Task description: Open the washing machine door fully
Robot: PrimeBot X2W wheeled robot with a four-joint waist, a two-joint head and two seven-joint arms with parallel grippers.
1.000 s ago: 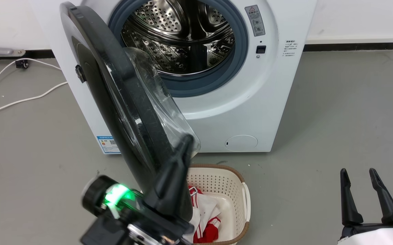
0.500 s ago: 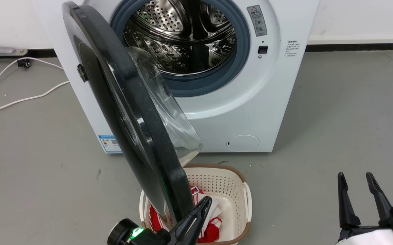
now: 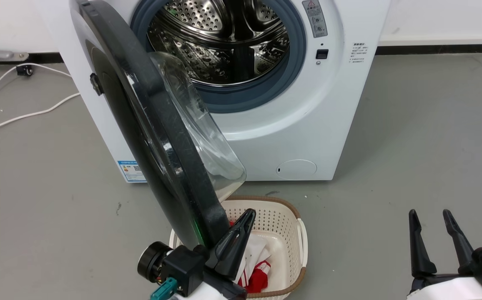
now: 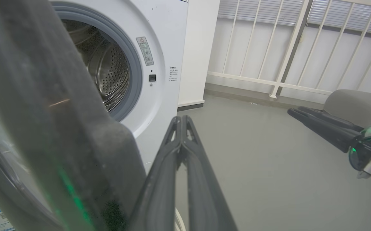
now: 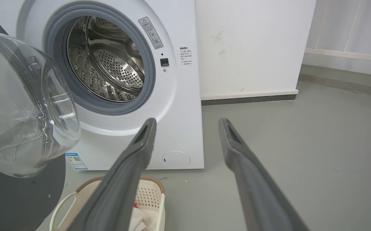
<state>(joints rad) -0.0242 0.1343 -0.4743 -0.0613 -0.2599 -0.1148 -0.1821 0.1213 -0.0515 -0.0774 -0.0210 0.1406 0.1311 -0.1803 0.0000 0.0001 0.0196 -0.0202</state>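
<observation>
Since a second ago your left gripper [image 3: 247,216] dropped off the bowl [image 3: 199,141]; fingers pressed together, empty. Door [image 3: 157,125] just left of them, half-swung, edge toward you. Right gripper [image 3: 430,214] spread, empty.

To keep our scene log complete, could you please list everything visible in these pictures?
washing machine: one, white, against the wall, steel drum exposed.
washing machine door: one, black with a clear glass bowl, swung partly open on the view's left.
laundry basket: one, cream, on the floor in front of the machine.
clothes: a few, red and white, in the basket.
cable: at least one, white, on the floor at left.
railing: one, white, beyond the machine.
left gripper: one, black, shut, beside the door's lower edge.
right gripper: one, black, open, lower right.
</observation>
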